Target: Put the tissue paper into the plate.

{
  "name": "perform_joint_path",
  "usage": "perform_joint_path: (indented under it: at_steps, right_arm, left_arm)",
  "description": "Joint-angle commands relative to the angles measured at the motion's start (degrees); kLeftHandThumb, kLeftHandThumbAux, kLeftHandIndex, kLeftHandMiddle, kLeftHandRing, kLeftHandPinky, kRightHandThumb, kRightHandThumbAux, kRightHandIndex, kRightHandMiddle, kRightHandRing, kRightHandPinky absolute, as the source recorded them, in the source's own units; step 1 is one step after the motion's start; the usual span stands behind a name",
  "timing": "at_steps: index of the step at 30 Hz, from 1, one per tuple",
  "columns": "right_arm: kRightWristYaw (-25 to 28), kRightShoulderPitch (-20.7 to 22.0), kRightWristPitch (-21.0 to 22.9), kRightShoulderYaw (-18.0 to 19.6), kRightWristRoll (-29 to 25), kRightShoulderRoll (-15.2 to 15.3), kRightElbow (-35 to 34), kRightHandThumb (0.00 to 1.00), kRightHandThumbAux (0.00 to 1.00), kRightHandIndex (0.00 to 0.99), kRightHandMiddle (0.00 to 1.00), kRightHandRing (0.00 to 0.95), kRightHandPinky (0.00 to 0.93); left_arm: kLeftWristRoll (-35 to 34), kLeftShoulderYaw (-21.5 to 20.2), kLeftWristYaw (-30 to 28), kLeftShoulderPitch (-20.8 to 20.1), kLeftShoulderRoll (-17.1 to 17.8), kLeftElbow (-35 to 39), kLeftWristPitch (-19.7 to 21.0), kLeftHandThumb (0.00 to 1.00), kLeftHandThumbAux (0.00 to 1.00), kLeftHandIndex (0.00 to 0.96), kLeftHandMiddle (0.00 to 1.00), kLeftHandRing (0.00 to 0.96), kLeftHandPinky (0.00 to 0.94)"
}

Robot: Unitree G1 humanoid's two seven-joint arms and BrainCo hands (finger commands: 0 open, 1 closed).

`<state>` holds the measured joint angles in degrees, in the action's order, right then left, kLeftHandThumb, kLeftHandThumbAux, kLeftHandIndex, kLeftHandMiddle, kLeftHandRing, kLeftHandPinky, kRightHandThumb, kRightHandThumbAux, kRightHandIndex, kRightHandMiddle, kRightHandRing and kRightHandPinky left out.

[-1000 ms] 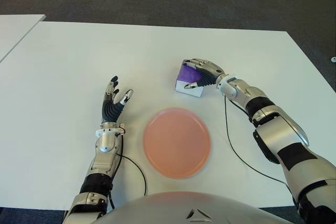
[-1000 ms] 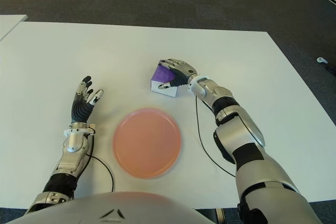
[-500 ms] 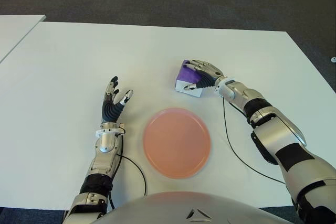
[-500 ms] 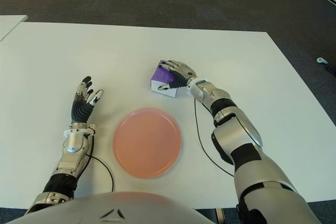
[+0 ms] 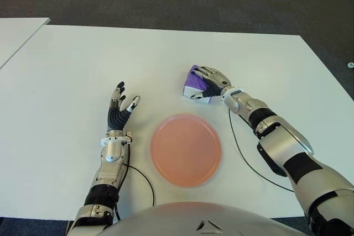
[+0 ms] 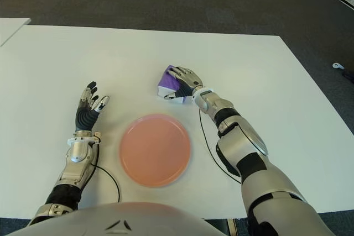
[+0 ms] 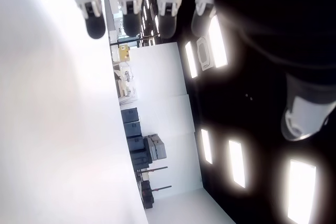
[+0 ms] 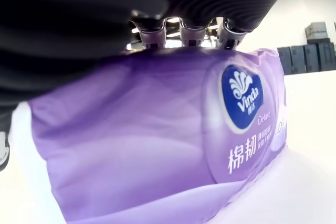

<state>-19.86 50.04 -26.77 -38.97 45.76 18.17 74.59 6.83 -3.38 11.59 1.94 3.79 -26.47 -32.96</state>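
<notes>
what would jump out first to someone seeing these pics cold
The purple tissue pack stands out against the white table, with the right hand laid over its top beyond the plate. Nearer the robot lies the round pink plate, with nothing in it. To the plate's left, the left hand shows open, fingers spread and holding nothing.

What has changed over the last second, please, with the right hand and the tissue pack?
The right hand has settled lower over the tissue pack, its fingers now draped across the top, and hand and pack have shifted slightly to the robot's left. The pack is not yet lifted off the table. The left hand, open, and the plate stayed as they were.
</notes>
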Motion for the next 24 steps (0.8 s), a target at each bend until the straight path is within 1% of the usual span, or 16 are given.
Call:
perform_joint_path:
  at_steps: [1, 8, 15, 17, 21, 24]
  right_arm:
    - [3.23, -6.52, 1.95, -2.36, 2.07, -1.84, 3.34, 0.285, 0.439, 0.000, 0.000, 0.000, 0.000]
    - [4.20, -7.90, 2.35, -1.74, 0.71, -2.73, 3.30, 0.299, 0.456, 0.000, 0.000, 0.000, 0.000]
    - [4.70, -10.05, 4.07, -1.78, -0.32, -4.07, 3.80, 0.323, 0.490, 0.000, 0.000, 0.000, 0.000]
    - [4.40, -10.34, 4.68, -1.88, -0.39, -4.30, 3.89, 0.322, 0.498, 0.000, 0.000, 0.000, 0.000]
    - [1.75, -12.13, 8.52, -2.76, 0.49, -5.44, 4.71, 0.304, 0.525, 0.000, 0.000, 0.000, 0.000]
    - [1.00, -12.24, 9.08, -3.01, 0.63, -5.56, 4.70, 0.295, 0.535, 0.000, 0.001, 0.000, 0.000]
  left_arm:
    - [0.63, 0.18, 0.12, 3.33, -0.27, -1.98, 0.19, 0.000, 0.479, 0.000, 0.000, 0.000, 0.000]
    - [0.38, -0.04, 0.11, 3.90, -0.28, -1.31, 0.24, 0.000, 0.478, 0.000, 0.000, 0.000, 0.000]
    - [-0.02, -0.12, -0.27, 4.21, -0.24, -0.95, 0.10, 0.000, 0.476, 0.000, 0.000, 0.000, 0.000]
    - [-0.02, -0.12, -0.31, 4.21, -0.20, -0.96, 0.06, 0.000, 0.476, 0.000, 0.000, 0.000, 0.000]
    - [0.06, -0.09, -0.29, 4.25, -0.18, -0.80, 0.23, 0.000, 0.474, 0.000, 0.000, 0.000, 0.000]
    - [0.06, -0.10, -0.26, 4.31, -0.22, -0.58, 0.61, 0.000, 0.473, 0.000, 0.000, 0.000, 0.000]
